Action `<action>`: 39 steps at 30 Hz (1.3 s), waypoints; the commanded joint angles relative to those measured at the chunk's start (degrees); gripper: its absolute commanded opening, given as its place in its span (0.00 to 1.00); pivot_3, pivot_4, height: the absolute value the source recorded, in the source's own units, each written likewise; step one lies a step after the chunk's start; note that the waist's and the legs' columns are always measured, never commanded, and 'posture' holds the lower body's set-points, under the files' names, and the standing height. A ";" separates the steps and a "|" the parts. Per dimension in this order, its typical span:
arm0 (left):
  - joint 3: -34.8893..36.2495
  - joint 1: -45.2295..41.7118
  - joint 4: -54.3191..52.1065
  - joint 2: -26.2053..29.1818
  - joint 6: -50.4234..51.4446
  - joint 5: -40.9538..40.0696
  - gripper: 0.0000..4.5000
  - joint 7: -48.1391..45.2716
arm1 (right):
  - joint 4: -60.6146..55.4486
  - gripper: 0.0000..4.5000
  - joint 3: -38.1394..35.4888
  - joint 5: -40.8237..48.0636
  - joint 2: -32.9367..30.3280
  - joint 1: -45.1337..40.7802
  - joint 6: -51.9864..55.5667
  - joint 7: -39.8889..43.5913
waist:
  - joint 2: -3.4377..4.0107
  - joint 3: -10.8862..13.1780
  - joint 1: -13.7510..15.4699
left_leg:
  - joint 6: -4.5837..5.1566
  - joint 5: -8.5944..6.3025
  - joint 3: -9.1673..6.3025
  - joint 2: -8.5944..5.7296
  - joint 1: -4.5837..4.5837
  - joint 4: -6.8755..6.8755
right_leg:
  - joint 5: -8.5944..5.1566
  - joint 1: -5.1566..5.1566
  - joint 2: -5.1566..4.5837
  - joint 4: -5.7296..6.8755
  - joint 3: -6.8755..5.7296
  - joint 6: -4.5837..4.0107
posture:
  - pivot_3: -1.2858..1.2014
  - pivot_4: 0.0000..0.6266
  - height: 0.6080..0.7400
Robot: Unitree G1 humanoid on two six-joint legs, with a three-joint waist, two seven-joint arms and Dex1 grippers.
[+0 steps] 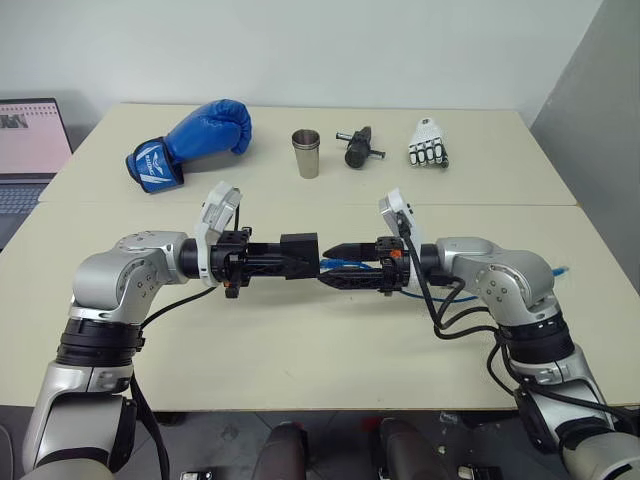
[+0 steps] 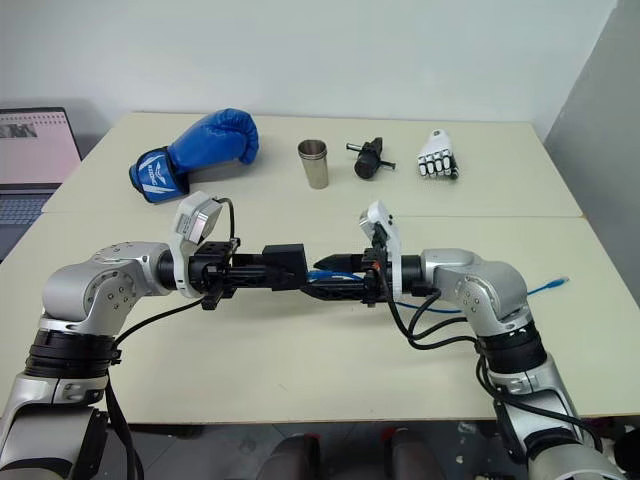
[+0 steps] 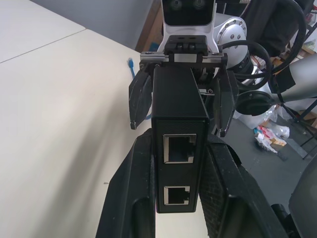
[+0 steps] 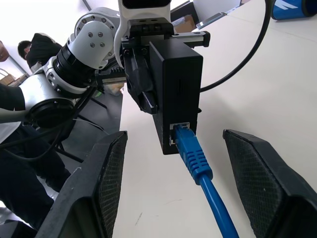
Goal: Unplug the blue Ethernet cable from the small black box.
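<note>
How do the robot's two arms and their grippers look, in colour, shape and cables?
Both arms have rounded silver-grey shells with black joint rings. Each wrist carries a white camera block. Thick black cables loop loosely beside each forearm, more on the right. The left gripper and the right gripper each have two black fingers; the right gripper's finger pads show a fine mesh texture.

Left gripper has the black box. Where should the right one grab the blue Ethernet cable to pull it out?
Grip the ribbed plug boot of the blue Ethernet cable, right where it enters the small black box, not the thin cord. The right gripper is open, facing the port with a finger on each side of the plug, so probably advance along the cable line, close, then pull straight back.
</note>
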 commanded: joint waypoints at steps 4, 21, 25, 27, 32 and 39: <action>1.14 -0.15 -1.11 -0.26 -0.48 -0.84 0.17 -0.71 | -0.15 0.72 -0.88 0.94 0.78 -1.54 -0.06 0.23 | 0.00 0.00 0.00 | 0.00 0.00 0.00 0.00 0.00 0.00 | 0.00 0.00 0.00 0.00 0.00 0.00 | 0.52 0.24 1.00; 0.74 -0.16 -1.29 -0.24 -0.55 -0.45 0.17 -1.02 | 0.15 0.24 -1.44 2.14 0.23 -1.60 1.05 1.95 | 0.00 0.00 -0.01 | 0.00 0.00 0.00 0.00 0.00 0.00 | 0.00 -0.01 0.00 0.00 0.00 0.00 | 0.52 0.24 1.00; 0.76 -0.25 -1.06 -0.22 -0.47 -0.33 0.17 -1.25 | -0.02 0.08 -1.76 2.99 0.19 -1.63 1.81 2.34 | 0.00 0.00 -0.01 | 0.00 0.00 0.00 0.00 0.00 0.00 | 0.00 -0.01 0.00 0.00 0.00 0.00 | 0.52 0.24 1.00; 0.77 -0.27 -1.01 -0.23 -0.47 -0.23 0.17 -1.42 | -0.06 0.03 -1.94 3.52 0.18 -1.74 2.28 2.44 | 0.00 0.00 -0.01 | 0.00 0.00 0.00 0.00 0.00 0.00 | 0.00 -0.01 0.00 0.01 0.00 0.00 | 0.52 0.24 1.00; 0.69 -0.34 -0.81 -0.32 -0.55 -0.01 0.17 -1.71 | -0.13 0.01 -2.10 4.36 0.06 -2.06 3.35 2.86 | 0.00 0.00 -0.01 | 0.00 0.00 0.00 0.00 0.00 0.00 | 0.00 -0.01 0.01 0.01 0.00 0.00 | 0.52 0.24 1.00; 0.70 -0.27 -0.82 -0.49 -0.44 0.09 0.17 -1.64 | -0.48 0.01 -2.50 4.36 0.31 -2.15 3.60 2.64 | 0.00 0.00 -0.01 | 0.00 0.00 0.00 0.00 0.00 0.00 | 0.00 -0.01 0.01 0.01 0.00 0.00 | 0.52 0.24 1.00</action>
